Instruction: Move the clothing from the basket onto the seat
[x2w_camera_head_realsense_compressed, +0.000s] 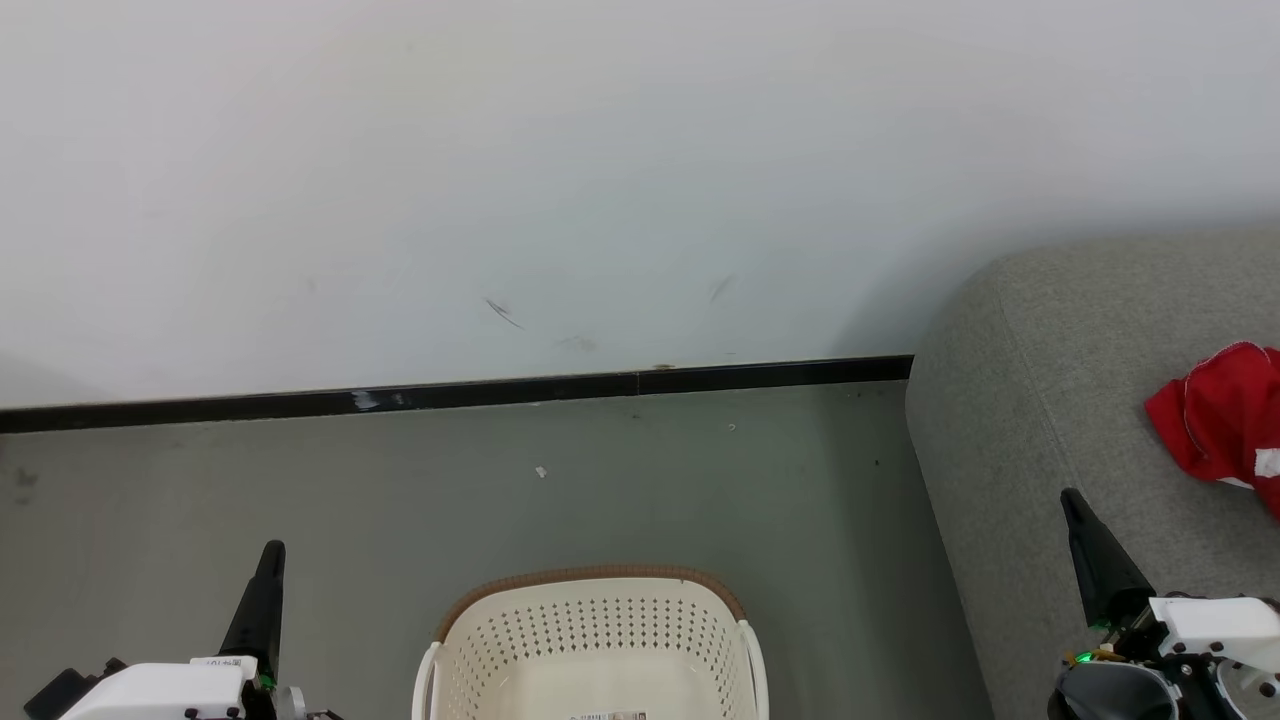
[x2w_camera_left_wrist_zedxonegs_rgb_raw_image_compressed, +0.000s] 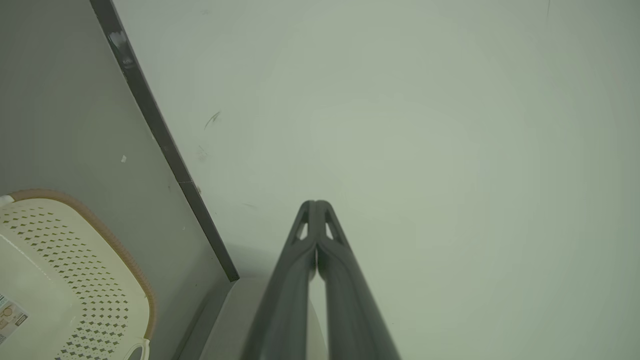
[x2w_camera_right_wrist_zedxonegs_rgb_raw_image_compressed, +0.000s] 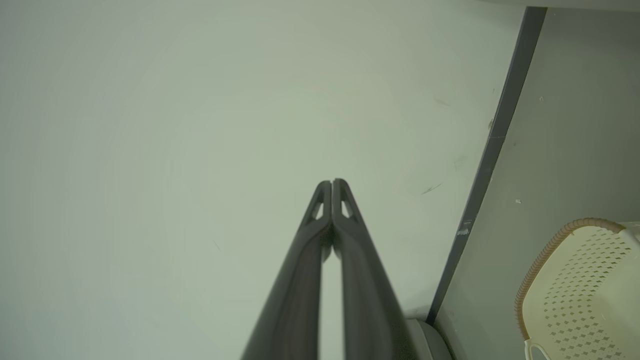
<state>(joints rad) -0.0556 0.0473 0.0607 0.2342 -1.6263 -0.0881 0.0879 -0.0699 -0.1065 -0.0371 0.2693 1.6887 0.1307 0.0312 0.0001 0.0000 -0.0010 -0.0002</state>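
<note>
A dull grey-green floor (x2w_camera_head_realsense_compressed: 400, 500) runs back to a plain white wall (x2w_camera_head_realsense_compressed: 600, 150) that carries a few dark scuff marks. A black skirting strip (x2w_camera_head_realsense_compressed: 500, 390) lines the foot of the wall and ends where the seat (x2w_camera_head_realsense_compressed: 1030, 400) begins. A few pale specks lie on the floor near the strip.

The seat stands on the robot's right, its grey woven cover curving round a soft corner just beside the wall. The clothing (x2w_camera_head_realsense_compressed: 1215, 410) lies crumpled on the seat's top at the right edge of the head view, red with white trim, well apart from the basket (x2w_camera_head_realsense_compressed: 590, 576).

The basket sits on the floor between the two arms, at the bottom of the head view, its brown rim toward the wall. Its perforated cream wall and bare pale bottom show, with a small label on the bottom.

The left gripper (x2w_camera_head_realsense_compressed: 272, 550) hangs over the floor to the basket's left, jaws pressed together on nothing. The right gripper (x2w_camera_head_realsense_compressed: 1070, 496) hangs over the seat's near edge, jaws likewise together and holding nothing
</note>
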